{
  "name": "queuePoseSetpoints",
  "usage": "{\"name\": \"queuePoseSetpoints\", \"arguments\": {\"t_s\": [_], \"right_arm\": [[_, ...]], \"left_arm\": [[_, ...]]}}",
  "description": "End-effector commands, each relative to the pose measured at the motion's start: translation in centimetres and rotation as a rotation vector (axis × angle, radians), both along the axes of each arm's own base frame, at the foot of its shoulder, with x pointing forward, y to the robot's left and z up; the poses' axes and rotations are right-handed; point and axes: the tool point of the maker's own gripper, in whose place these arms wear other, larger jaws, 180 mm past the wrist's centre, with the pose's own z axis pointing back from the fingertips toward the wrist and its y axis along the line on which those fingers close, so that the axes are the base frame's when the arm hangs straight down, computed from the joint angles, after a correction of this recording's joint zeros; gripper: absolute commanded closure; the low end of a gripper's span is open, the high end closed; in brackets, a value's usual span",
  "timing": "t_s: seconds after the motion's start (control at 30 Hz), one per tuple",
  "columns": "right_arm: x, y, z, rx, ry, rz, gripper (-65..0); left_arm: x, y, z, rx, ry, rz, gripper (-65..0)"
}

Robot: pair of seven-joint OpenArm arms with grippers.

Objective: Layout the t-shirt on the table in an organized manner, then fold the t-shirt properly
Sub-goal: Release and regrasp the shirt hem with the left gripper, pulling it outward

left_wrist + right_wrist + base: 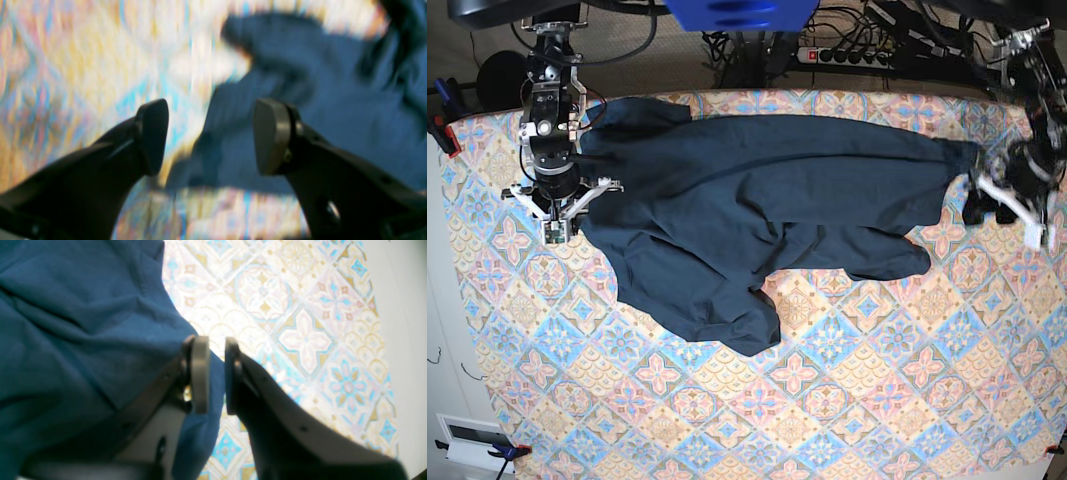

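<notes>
The dark navy t-shirt (757,200) lies wrinkled across the far half of the table (827,400), one part hanging down toward the middle. My right gripper (217,373) is at the shirt's left edge, its pads nearly together with a fold of the blue t-shirt (66,323) pinched between them. In the base view this right gripper (559,222) is at the table's left side. My left gripper (211,133) stands open, nothing between its fingers, just off the edge of the t-shirt (333,116); that view is blurred. The left gripper (992,205) hovers beside the shirt's right end.
A power strip with cables (857,50) lies by the table's near left corner. A blue object (737,12) hangs above the back centre. Patterned cloth (300,323) runs to the table's edge, with pale floor (407,340) beyond.
</notes>
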Motion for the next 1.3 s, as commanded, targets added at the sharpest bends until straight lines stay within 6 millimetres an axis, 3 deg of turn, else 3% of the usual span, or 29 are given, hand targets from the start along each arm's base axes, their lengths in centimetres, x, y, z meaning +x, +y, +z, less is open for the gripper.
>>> {"name": "queuePoseSetpoints", "arguments": {"t_s": [0.0,0.13,0.27,0.37,0.5,0.57,0.6,0.7,0.83,0.93,1.07,1.2,1.27], "right_arm": [[0.7,-0.3,1.3,-0.015,-0.046,0.006,-8.3],[0.7,-0.3,1.3,-0.015,-0.046,0.006,-8.3],[0.6,-0.3,1.2,-0.015,-0.045,0.006,-8.3],[0.7,0.2,1.1,-0.011,-0.041,0.019,-8.3],[0.7,0.5,1.0,-0.010,-0.040,0.025,-8.3],[0.7,0.5,1.0,-0.010,-0.040,0.025,-8.3],[0.7,0.5,1.0,-0.010,-0.040,0.025,-8.3],[0.7,0.5,1.0,-0.010,-0.040,0.025,-8.3],[0.7,0.5,1.0,-0.010,-0.040,0.025,-8.3],[0.7,0.5,1.0,-0.010,-0.040,0.025,-8.3],[0.6,1.1,0.5,-0.004,-0.026,0.040,-8.3],[0.6,2.4,0.0,0.007,-0.014,0.073,-8.3],[1.5,2.7,0.7,0.009,-0.037,0.083,-8.3]], "left_arm": [[1.1,0.9,0.4,-0.017,-0.032,0.032,-39.3],[4.7,1.4,-2.0,-0.119,-0.006,0.088,-39.3],[7.3,-1.0,-5.3,-0.102,0.068,0.038,-39.3],[8.8,-3.2,-6.4,-0.090,0.053,0.008,-39.3],[10.3,-6.1,-9.2,-0.113,0.109,-0.018,-39.2],[10.7,-7.3,-10.6,-0.142,0.139,-0.026,-35.2],[11.0,-7.7,-10.6,-0.149,0.137,-0.031,-28.7],[13.0,-8.8,-8.8,-0.184,0.069,-0.033,0.0],[15.1,-7.7,-3.3,-0.235,-0.061,-0.011,0.0],[15.8,-5.6,2.8,-0.238,-0.204,0.020,0.0],[15.7,-1.7,8.2,-0.205,-0.311,0.085,0.0],[15.5,1.2,11.1,-0.128,-0.349,0.107,0.0],[15.3,2.8,12.0,-0.087,-0.368,0.128,0.0]]}}
